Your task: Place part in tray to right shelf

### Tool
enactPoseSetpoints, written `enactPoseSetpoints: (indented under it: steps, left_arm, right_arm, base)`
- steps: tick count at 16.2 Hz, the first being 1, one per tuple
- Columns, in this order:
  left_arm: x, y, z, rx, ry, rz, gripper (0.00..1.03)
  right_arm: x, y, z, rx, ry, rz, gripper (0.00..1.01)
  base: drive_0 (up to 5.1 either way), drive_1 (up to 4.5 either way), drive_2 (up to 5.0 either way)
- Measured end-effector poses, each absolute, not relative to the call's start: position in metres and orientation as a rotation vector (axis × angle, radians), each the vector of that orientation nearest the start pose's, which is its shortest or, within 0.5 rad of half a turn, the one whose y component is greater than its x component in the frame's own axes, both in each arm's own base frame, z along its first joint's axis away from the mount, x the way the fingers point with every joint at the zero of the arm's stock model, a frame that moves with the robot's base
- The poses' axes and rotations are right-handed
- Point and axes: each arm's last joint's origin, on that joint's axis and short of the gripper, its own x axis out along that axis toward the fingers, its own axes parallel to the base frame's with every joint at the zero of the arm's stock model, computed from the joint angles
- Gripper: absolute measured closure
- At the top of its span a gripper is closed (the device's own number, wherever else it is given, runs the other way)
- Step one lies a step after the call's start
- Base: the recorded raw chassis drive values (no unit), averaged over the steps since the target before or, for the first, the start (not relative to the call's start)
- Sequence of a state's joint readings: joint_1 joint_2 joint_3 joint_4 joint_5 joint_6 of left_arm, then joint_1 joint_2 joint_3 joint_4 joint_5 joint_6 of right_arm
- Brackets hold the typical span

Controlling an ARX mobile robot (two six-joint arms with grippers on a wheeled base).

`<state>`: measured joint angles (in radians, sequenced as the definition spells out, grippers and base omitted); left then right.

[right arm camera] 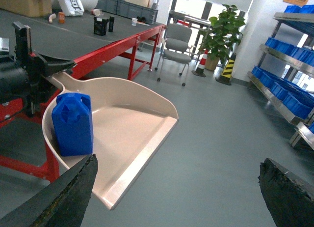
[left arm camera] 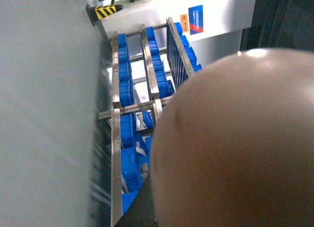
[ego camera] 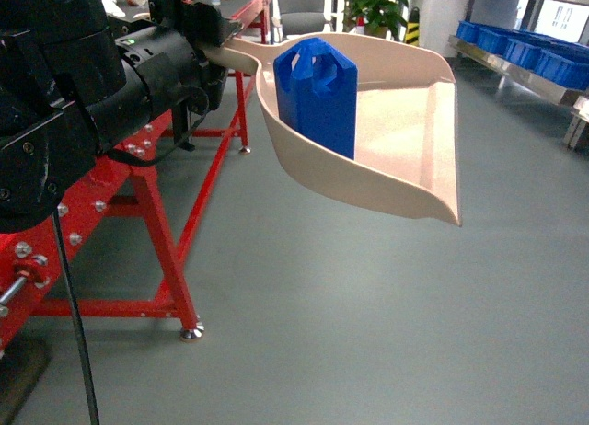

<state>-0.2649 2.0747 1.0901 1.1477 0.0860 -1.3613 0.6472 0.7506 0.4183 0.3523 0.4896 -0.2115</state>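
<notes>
The left pincer (right arm camera: 37, 72) grips the tray (ego camera: 405, 140) handle, carrying the part (ego camera: 317, 94). The right pincer (right arm camera: 176, 192) is spread. Next: reach the shelf (ego camera: 515, 71).

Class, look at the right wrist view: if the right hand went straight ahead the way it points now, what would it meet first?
Probably nothing close. The right hand is open, and between its fingers lies bare grey floor. The tray holding the part sits left of that line. Depth is unclear, so the floor seems first.
</notes>
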Motion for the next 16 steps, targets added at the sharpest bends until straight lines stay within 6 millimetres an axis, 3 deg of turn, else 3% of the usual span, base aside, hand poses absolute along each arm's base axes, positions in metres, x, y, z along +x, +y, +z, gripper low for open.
enactPoseSetpoints:
  steps: [16]
  left_arm:
    - [0.4126, -0.1147, 0.1795, -1.358, 0.100, -0.406, 0.89]
  right_arm:
    - [0.1448, 0.0925, 0.2627, -0.199, -0.036, 0.156, 0.03]
  base:
    - [5.1, -2.29, -2.3]
